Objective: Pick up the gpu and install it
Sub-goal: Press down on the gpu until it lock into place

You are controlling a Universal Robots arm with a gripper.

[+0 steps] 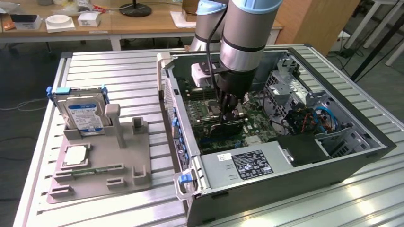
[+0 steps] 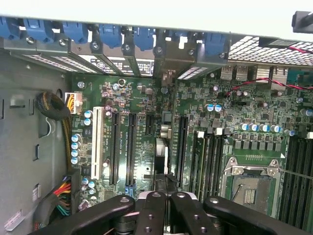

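Slatted metal worktop [image 1: 113,66], open PC case [image 1: 353,156]: hand [image 2: 161,205] clamped on gpu [image 2: 161,156], edge-on, long axis toward 12 o'clock, directly over motherboard [image 2: 220,112] slots.

Hard drive label: a blue-and-white sticker is seen on the boxy silver hard drive [image 1: 84,116] standing in the grey holder; its print cannot be read.
Power supply label: a black sticker with white print is carried by the grey metal power supply box [image 1: 249,163]; no word can be made out.
Motherboard markings: small white lettering is printed on the green circuit board [image 2: 146,142] between the slots; it stays illegible.
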